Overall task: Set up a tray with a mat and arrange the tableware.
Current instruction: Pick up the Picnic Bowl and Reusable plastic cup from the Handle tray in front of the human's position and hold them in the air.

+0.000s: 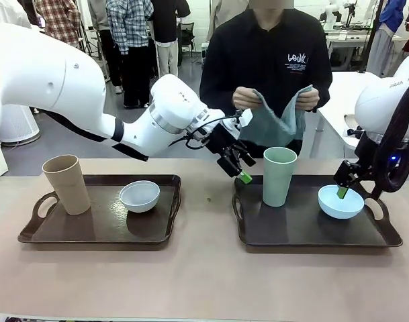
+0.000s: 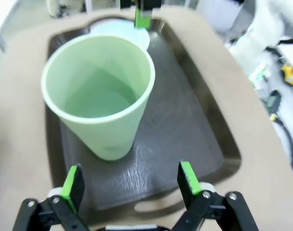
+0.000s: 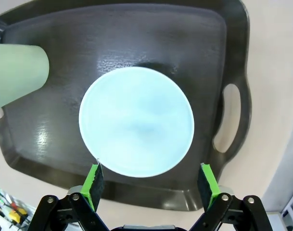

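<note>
- Your left gripper (image 1: 240,169) hangs over the left end of the right tray (image 1: 305,229), its jaws apart and holding nothing.
- In the left wrist view the green tumbler (image 2: 98,96) stands upright just ahead of the fingertips, in line with the gap between them; the pads do not touch it.
- Your right gripper (image 1: 343,188) is low over the blue bowl (image 1: 340,203), its jaws wide apart.
- In the right wrist view the bowl lies ahead of the spread fingers. One pad (image 3: 94,179) sits right at the rim, and you cannot tell whether it touches.
- The green tumbler and the blue bowl share the right tray: tumbler at the left end, bowl towards the right end, near the handle, and the two stand apart.
- The left tray (image 1: 90,229) carries the tan tumbler (image 1: 66,184), upright at its left end, and the white bowl (image 1: 140,196) near its right end, also apart.
- Both trays sit side by side on the table (image 1: 204,285) with a strip of bare tabletop between them.
- Across the table a person holds a teal cloth (image 1: 278,124) up in both hands, one hand (image 1: 246,99) at each top corner. It hangs at chest height behind the green tumbler, clear of both trays.
</note>
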